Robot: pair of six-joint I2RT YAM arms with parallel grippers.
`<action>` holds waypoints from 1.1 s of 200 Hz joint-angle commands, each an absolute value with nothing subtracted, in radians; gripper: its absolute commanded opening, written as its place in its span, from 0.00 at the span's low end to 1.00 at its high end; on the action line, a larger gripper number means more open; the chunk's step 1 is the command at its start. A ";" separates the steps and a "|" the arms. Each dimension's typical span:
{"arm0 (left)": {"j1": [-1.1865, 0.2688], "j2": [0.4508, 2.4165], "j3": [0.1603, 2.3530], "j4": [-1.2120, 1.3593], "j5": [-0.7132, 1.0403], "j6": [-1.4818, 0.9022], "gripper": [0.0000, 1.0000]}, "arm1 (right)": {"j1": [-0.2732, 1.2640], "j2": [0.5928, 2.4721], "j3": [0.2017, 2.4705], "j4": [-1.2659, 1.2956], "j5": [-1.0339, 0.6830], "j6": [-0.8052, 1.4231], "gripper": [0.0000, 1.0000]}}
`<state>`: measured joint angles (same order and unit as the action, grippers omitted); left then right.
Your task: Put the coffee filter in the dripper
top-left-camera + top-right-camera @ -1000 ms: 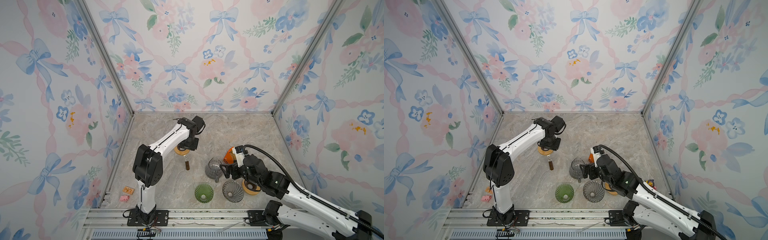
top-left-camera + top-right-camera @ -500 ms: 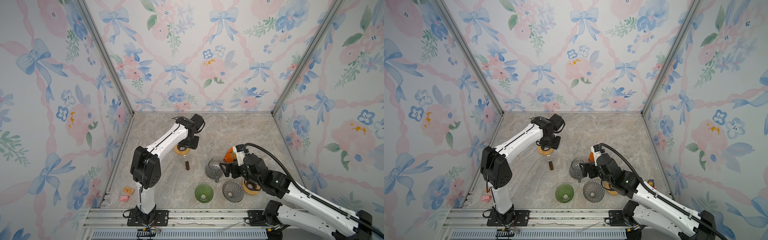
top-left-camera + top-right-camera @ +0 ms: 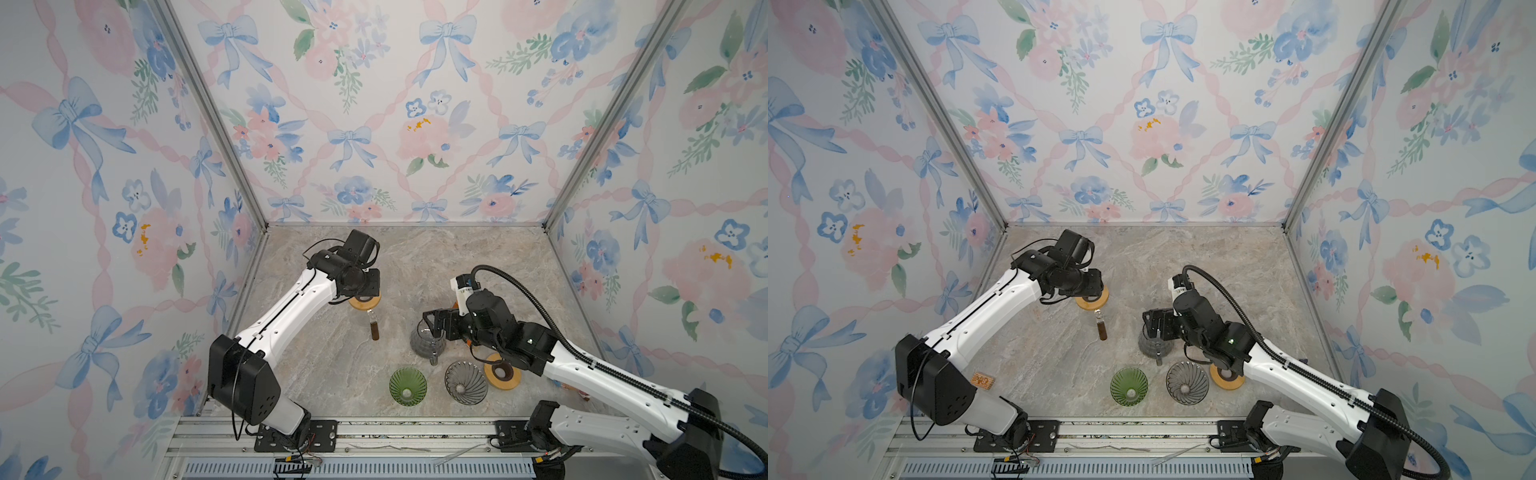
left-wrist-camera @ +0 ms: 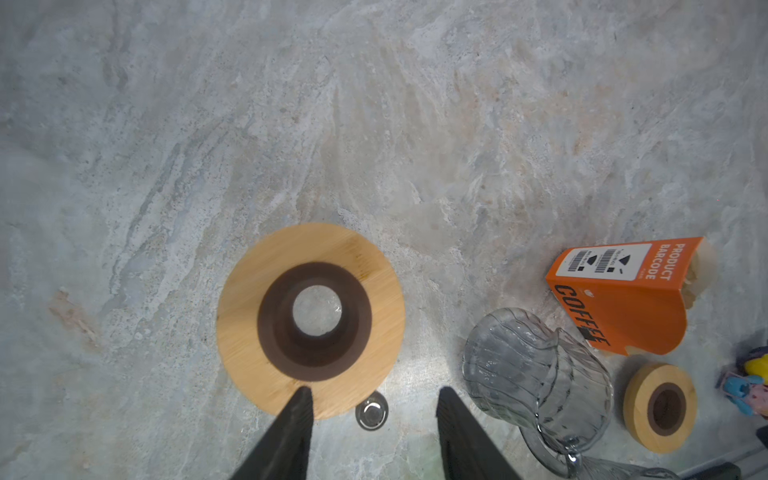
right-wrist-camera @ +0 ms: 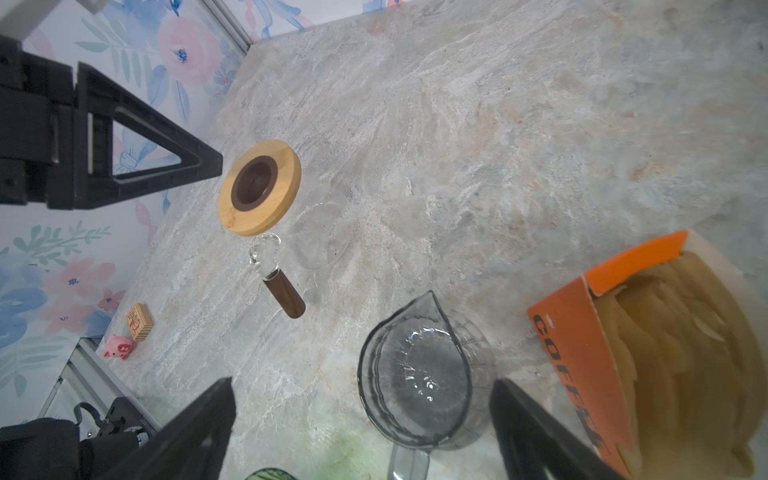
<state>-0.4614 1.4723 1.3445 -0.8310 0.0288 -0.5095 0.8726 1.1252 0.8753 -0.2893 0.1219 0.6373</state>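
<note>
Left gripper over the edge of the round wooden ring, jaws partly apart, empty. Right gripper above the smoky glass pitcher, jaws wide, empty. Tan paper coffee filters packed in the orange cardboard box beside it, green ribbed glass dripper standing apart.

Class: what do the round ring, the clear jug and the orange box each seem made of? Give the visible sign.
Round ring: probably wood, matte, pale grain; dark inner collar unclear, perhaps rubber.
Clear jug: likely glass, glossy, see-through, ribbed highlights.
Orange box: printed card, matte, folded edges, barcode label.
</note>
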 commanded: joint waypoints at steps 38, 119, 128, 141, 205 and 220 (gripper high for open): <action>-0.328 1.301 1.113 -0.567 0.175 -0.564 0.62 | 0.882 1.369 1.039 -0.195 0.022 0.758 0.81; -0.248 1.299 1.050 -0.515 0.240 -0.531 0.65 | 0.872 1.607 1.210 -0.151 -0.018 0.804 0.61; -0.244 1.299 1.046 -0.515 0.234 -0.526 0.65 | 0.870 1.626 1.223 -0.147 -0.024 0.805 0.60; -0.245 1.299 1.040 -0.514 0.227 -0.515 0.65 | 0.871 1.649 1.241 -0.141 -0.033 0.808 0.59; -0.238 1.344 1.034 -0.514 0.237 -0.502 0.66 | 0.870 1.745 1.291 -0.114 -0.063 0.825 0.52; -0.237 1.357 1.038 -0.514 0.231 -0.496 0.66 | 0.867 1.757 1.297 -0.110 -0.063 0.825 0.51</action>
<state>-0.2470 1.3334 1.0451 -0.5205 0.2253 -0.5236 0.8722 1.7313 1.2560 -0.1329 -0.0498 0.8150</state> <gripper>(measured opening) 0.662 0.520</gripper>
